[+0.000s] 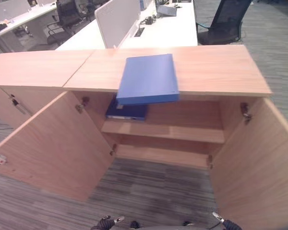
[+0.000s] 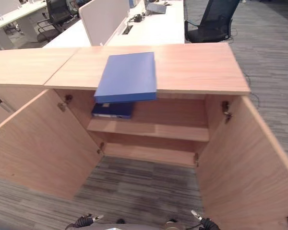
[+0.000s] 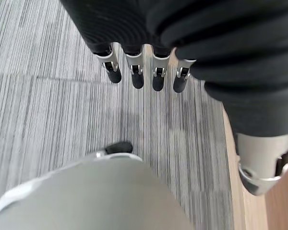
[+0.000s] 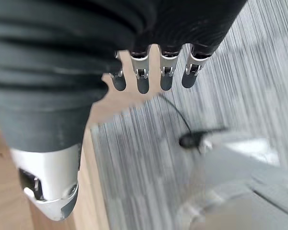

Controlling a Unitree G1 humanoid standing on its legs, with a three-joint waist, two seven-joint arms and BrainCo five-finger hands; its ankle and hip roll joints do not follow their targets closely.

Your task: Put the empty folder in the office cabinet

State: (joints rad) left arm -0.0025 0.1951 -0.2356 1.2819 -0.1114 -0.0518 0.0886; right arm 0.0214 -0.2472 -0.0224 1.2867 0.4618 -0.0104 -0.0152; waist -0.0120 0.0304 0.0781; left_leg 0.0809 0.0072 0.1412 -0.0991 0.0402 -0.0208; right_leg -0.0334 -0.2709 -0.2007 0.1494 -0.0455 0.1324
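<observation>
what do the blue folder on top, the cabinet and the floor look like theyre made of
Blue folder: probably plastic-covered board; plain, smooth matte blue cover, lying flat and stiff where it overhangs the edge.
Cabinet: looks like wood-effect laminate board; even light-brown grain, flat thin doors, metal hinges.
Floor: grey carpet, seemingly short-pile tiles; fine stripes that change direction in blocks.

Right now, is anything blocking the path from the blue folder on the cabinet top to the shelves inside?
Nothing visible does. Both doors stand open, and the blue folder overhangs the top's front edge. A darker folder lies at the upper shelf's left; the rest looks free.
</observation>
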